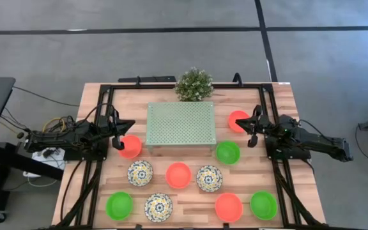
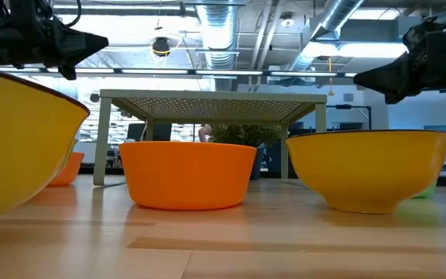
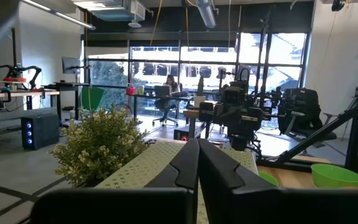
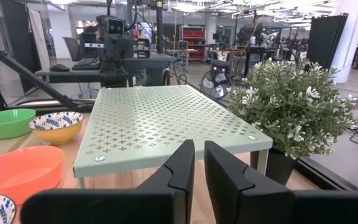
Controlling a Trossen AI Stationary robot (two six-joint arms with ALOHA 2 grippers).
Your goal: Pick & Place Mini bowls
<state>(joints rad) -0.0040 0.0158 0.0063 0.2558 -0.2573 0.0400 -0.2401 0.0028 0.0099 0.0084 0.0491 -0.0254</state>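
Several mini bowls lie on the wooden table (image 1: 91,102) in front of the platform: green (image 1: 227,152), orange (image 1: 178,175) and blue-yellow patterned (image 1: 140,172) ones. My left gripper (image 1: 117,136) hovers at the platform's left end, beside an orange bowl (image 1: 130,146), its fingers (image 3: 185,162) pressed together and empty. At the platform's right end my right gripper (image 1: 251,131) hangs next to another orange bowl (image 1: 238,120); its fingers (image 4: 179,165) stand a narrow slit apart with nothing between them. In the low view an orange bowl (image 2: 188,174) sits between two yellow-sided bowls (image 2: 370,167).
The pale green perforated platform (image 1: 180,124) stands at the table's middle back, with a small bushy plant (image 1: 193,84) behind it. A black frame (image 1: 104,96) runs along the table's sides. A person sits far off in the room (image 3: 168,84).
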